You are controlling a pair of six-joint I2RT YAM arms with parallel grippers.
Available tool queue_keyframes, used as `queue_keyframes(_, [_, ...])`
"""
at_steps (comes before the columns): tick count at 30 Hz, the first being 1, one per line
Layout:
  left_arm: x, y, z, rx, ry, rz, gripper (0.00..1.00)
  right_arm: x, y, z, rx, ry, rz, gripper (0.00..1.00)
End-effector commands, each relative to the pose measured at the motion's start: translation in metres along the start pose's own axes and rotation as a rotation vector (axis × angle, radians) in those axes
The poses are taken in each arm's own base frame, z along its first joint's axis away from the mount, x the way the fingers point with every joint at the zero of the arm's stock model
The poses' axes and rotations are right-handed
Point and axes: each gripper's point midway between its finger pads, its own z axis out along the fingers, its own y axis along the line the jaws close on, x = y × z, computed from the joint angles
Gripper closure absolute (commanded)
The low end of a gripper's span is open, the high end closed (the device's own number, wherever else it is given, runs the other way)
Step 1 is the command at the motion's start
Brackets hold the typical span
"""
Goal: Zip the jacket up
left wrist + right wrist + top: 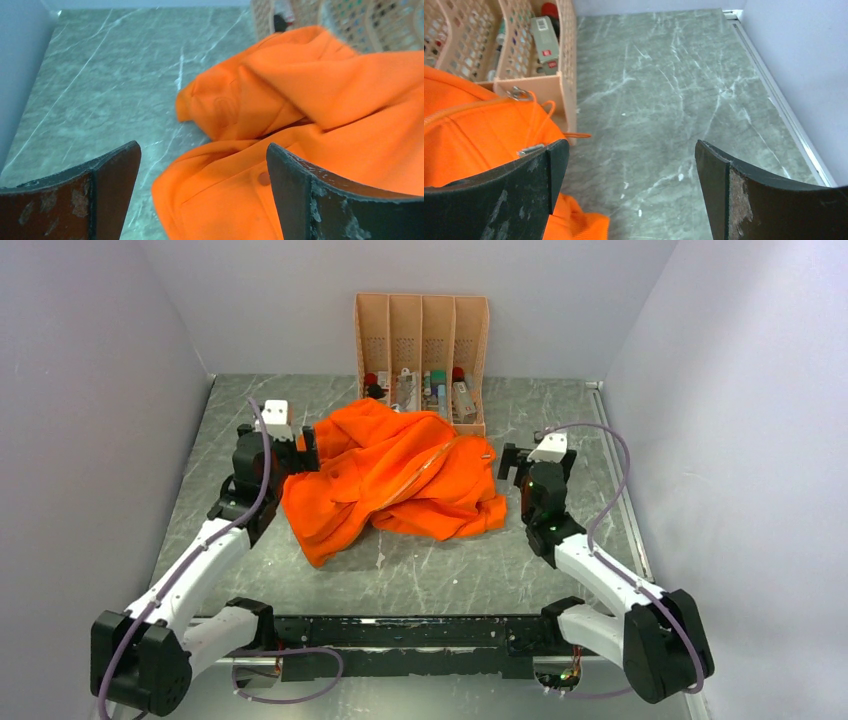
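The bright orange jacket (395, 476) lies crumpled in the middle of the grey marbled table (430, 570). A line of its zipper (425, 468) runs diagonally across the top. My left gripper (300, 450) hovers at the jacket's left edge, open, with orange cloth (225, 195) and a snap button (264, 178) below the gap and nothing pinched. My right gripper (513, 465) stands open just off the jacket's right edge. In the right wrist view the metal zipper end (530, 149) and a ring pull (518, 92) lie by the left finger (524, 190), on the orange cloth.
A tan slotted organiser (421, 358) holding small bottles stands at the back, touching the jacket's far edge (549, 95). Grey walls close in left, right and behind. A raised rail (774, 95) runs along the table's right edge.
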Motion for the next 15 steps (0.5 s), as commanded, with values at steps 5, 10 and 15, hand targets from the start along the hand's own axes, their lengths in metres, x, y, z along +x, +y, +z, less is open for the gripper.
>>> queue_keyframes(5, [0.056,0.046,0.025,-0.123,0.039,0.108,0.0,0.034,-0.038,0.001,0.193,-0.055,-0.052,0.01])
queue_keyframes(10, [0.094,0.051,0.046,-0.08,0.074,0.067,0.0,0.056,-0.043,0.002,0.206,-0.075,-0.074,0.01])
queue_keyframes(15, [0.118,0.08,0.059,-0.155,0.067,0.062,0.0,0.067,-0.049,0.01,0.239,-0.099,-0.115,0.01])
